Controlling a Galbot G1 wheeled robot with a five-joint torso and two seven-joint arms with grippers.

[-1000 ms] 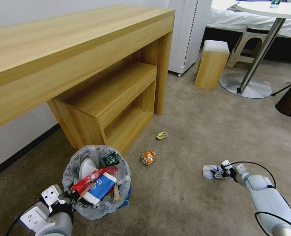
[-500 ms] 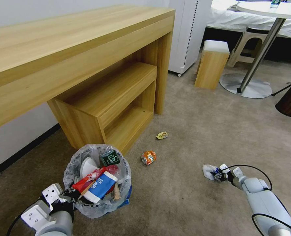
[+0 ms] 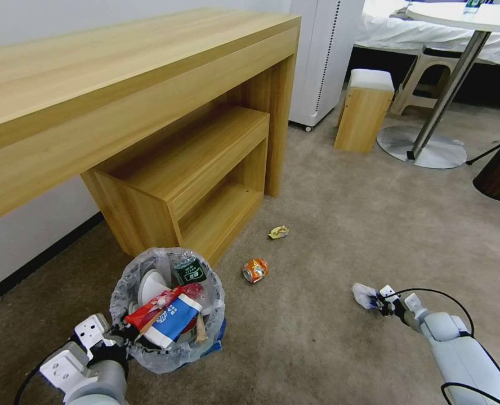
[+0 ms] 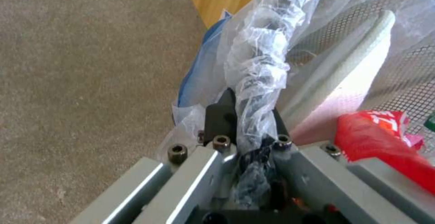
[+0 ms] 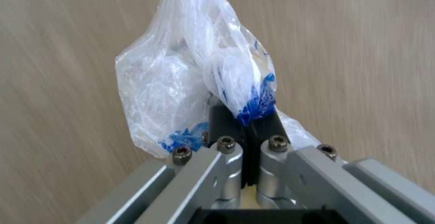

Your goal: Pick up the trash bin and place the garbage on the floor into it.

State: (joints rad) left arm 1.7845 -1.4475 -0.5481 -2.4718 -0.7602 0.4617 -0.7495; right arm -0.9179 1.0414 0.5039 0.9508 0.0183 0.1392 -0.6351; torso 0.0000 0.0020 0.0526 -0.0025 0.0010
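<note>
pinching a white-blue wrapper (image 3: pixel 365 294) between closed fingers, the right gripper (image 3: pixel 380 302) sits low right of the frame; in the right wrist view the wrapper (image 5: pixel 199 71) bunches in a crumpled wad at the fingertips, with blue print at the clamped end, and i cannot tell whether it touches the carpet (image 3: pixel 329 236). the left gripper (image 3: pixel 127 336) at lower left is clenched on the bag-wrapped rim of the trash bin (image 3: pixel 213 292); in the left wrist view the black fingers (image 4: pixel 221 115) squeeze the twisted clear plastic of the rim (image 4: pixel 260 78).

the bin stands upright at lower centre-left, mouth up, just in front of the wooden desk (image 3: pixel 120 84) and its shelf unit (image 3: pixel 193 169). inside lie a white slipper (image 3: pixel 148 287), a green-labelled bottle (image 3: pixel 188 271), red, white and blue packaging and a wooden stick (image 3: pixel 200 331).

on the carpet a crushed orange can (image 3: pixel 255 270) lies on its side near the bin, between bin and right gripper, and a yellow wrapper (image 3: pixel 278 232) lies farther up, well apart from both grippers. a wooden stool (image 3: pixel 364 109) and round table base (image 3: pixel 422 147) stand at upper right.
</note>
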